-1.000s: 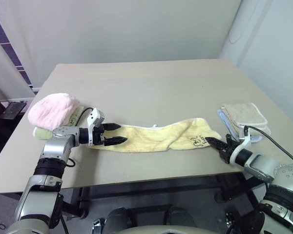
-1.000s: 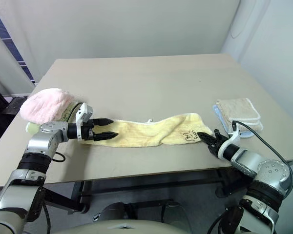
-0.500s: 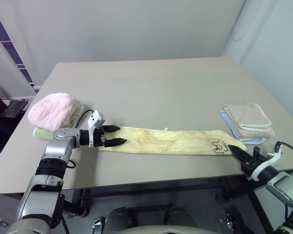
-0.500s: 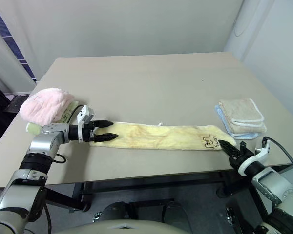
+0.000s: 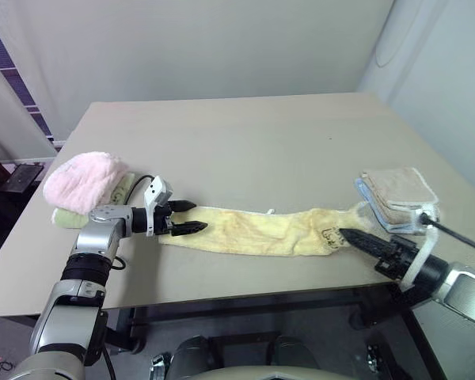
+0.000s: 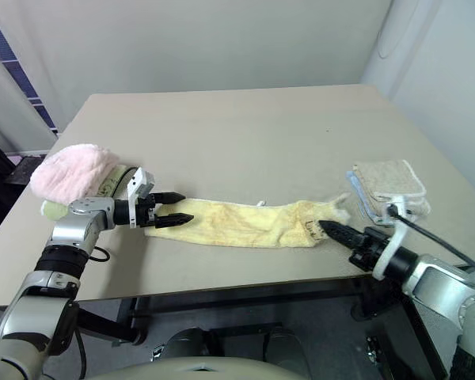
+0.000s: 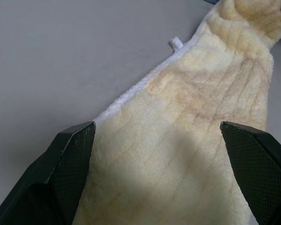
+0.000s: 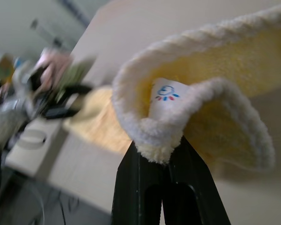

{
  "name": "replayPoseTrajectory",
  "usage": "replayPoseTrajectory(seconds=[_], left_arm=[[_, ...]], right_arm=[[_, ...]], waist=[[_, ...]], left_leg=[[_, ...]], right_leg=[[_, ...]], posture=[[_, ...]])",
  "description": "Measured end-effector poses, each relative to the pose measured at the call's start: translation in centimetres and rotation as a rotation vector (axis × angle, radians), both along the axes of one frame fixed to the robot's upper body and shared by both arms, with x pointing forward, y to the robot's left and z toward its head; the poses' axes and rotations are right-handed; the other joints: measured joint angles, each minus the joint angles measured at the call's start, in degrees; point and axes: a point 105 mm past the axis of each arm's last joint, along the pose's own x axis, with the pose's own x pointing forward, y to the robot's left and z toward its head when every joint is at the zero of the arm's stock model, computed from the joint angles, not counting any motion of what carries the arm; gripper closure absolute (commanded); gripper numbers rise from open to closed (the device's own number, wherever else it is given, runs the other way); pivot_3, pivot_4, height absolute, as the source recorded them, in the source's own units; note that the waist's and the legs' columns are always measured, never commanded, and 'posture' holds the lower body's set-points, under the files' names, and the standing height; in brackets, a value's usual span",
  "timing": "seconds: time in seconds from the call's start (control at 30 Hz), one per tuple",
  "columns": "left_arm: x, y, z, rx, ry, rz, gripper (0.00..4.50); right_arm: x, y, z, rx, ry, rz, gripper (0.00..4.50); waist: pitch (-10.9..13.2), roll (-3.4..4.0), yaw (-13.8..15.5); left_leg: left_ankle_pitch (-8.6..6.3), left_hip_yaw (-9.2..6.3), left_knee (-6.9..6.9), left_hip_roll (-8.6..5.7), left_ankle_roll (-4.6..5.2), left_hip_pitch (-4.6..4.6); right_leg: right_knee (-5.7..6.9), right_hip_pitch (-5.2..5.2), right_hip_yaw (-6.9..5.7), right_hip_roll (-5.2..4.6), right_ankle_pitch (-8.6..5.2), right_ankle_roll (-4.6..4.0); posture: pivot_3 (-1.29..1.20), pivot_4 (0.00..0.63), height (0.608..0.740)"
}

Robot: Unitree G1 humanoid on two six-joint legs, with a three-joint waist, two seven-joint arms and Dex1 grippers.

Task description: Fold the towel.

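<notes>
- Towel (image 5: pixel 253 231): pale yellow terry strip with a whitish hem, lying along the near part of the desk (image 5: pixel 245 142). Its long axis runs side to side, from just below the pink towel (image 5: pixel 85 179) to just short of the folded beige stack (image 5: pixel 397 193).
- Orientation: the end with the dark embroidered mark points toward the beige stack. That end is bunched and raised off the desk, while the rest lies flat.
- Right hand (image 5: pixel 350 237): fingers pressed together, pinching the towel's marked corner. In the right wrist view the terry edge, with its small printed tag, curls over the fingertips (image 8: pixel 152 157).
- Left hand (image 5: pixel 188 217): fingers spread wide at the towel's opposite end, one to each side of the cloth. It is not gripping; the left wrist view shows the towel lying between them.
- Risk, slip: the pinch looks to catch only the hem, so a quick pull could draw the corner free.
- Risk, drag: the end near the pink towel is unheld, so carrying the marked end across may slide the whole strip instead of folding it.
- Risk, skew: lifting one corner alone may twist the fold, leaving its edges misaligned.
</notes>
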Motion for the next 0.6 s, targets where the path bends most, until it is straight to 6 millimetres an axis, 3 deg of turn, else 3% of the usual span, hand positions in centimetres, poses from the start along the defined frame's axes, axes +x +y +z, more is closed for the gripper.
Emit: replayPoseTrajectory(seconds=[0.27, 0.47, 0.6], left_arm=[[0.1, -0.3, 0.1, -0.005, -0.004, -0.004, 0.0], [0.2, -0.4, 0.1, -0.007, -0.004, -0.007, 0.0], [0.2, -0.6, 0.2, -0.007, -0.005, -0.013, 0.0]], right_arm=[[2.7, 5.3, 1.7, -0.052, -0.129, 0.167, 4.49], [4.2, 7.9, 0.6, -0.139, -0.131, 0.272, 4.49], [4.4, 9.5, -1.5, -0.265, -0.094, 0.379, 4.49]], waist=[[0.0, -0.03, 0.2], [0.0, -0.04, 0.1], [0.0, -0.05, 0.0]], left_leg=[[0.0, 0.0, 0.0, 0.0, -0.01, 0.01], [-0.02, 0.08, 0.01, -0.01, 0.07, -0.11], [-0.02, 0.08, 0.11, 0.01, 0.06, -0.07]], right_leg=[[-0.03, -0.08, -0.02, -0.03, 0.07, -0.1], [-0.02, -0.1, -0.01, -0.02, 0.07, -0.08], [0.08, -0.17, -0.01, -0.02, 0.07, -0.08]], posture=[[0.0, 0.0, 0.74], [0.0, 0.0, 0.74], [0.0, 0.0, 0.74]])
